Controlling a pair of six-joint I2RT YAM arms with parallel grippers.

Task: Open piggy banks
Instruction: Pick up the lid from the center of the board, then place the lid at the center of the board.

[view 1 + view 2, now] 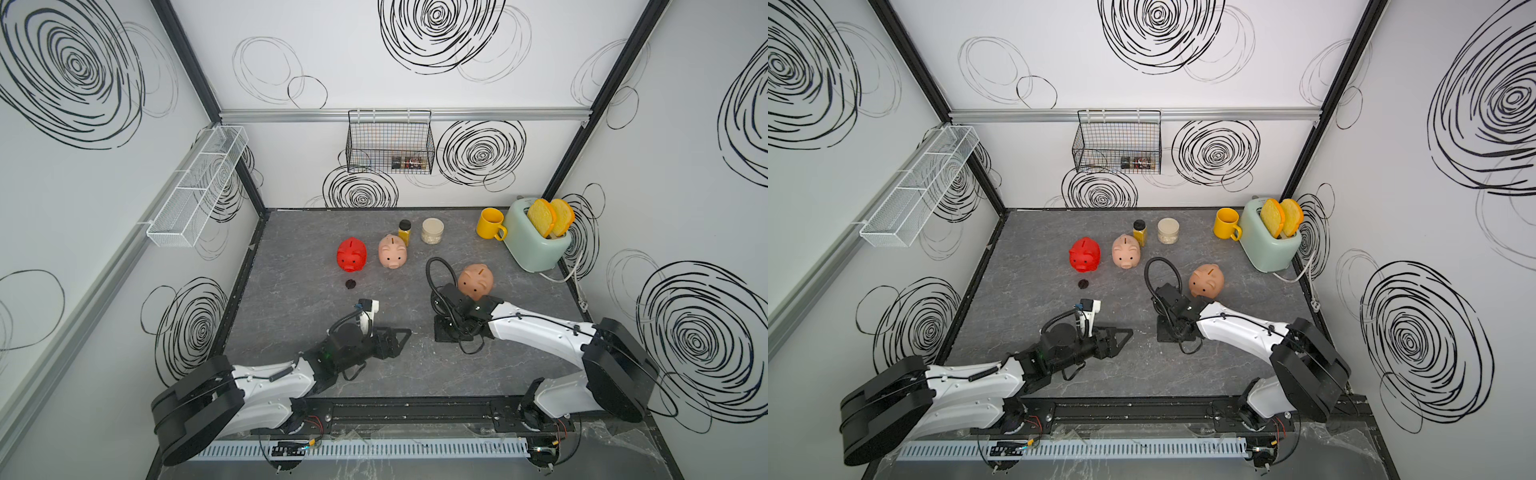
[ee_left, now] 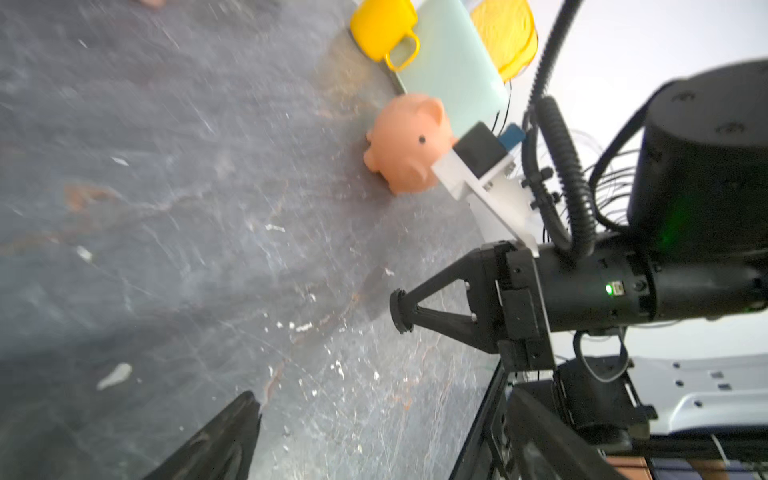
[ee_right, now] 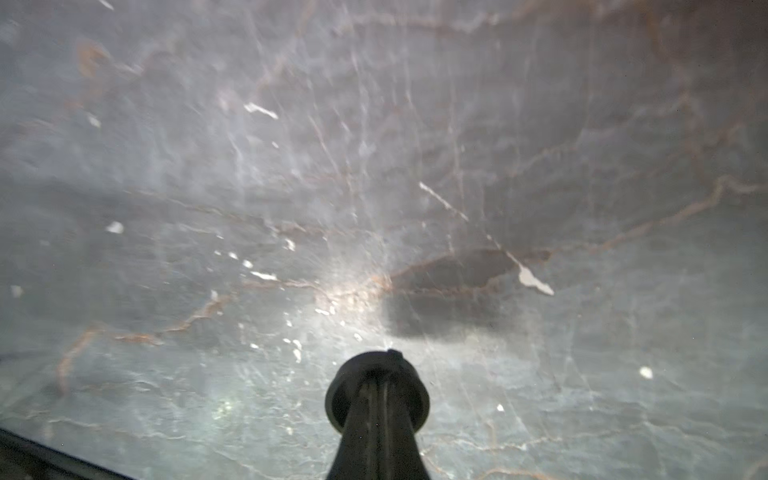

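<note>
Right pincer (image 2: 405,312) was closed tight on a black round plug (image 3: 374,365), pinched at its fingertips low over the grey table (image 1: 299,316). Just beyond it, beside its wrist, stood the peach piggy bank (image 1: 476,281), upright. Farther out to its left sat the pale pink piggy bank (image 1: 392,251) and the red piggy bank (image 1: 351,254), with a second plug (image 1: 351,284) lying loose nearby. Facing it, the left pincer (image 1: 409,331) gaped empty.

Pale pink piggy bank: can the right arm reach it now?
Not yet, probably: the right end effector is shut on a black plug, though nothing blocks the pale pink piggy bank.
</note>
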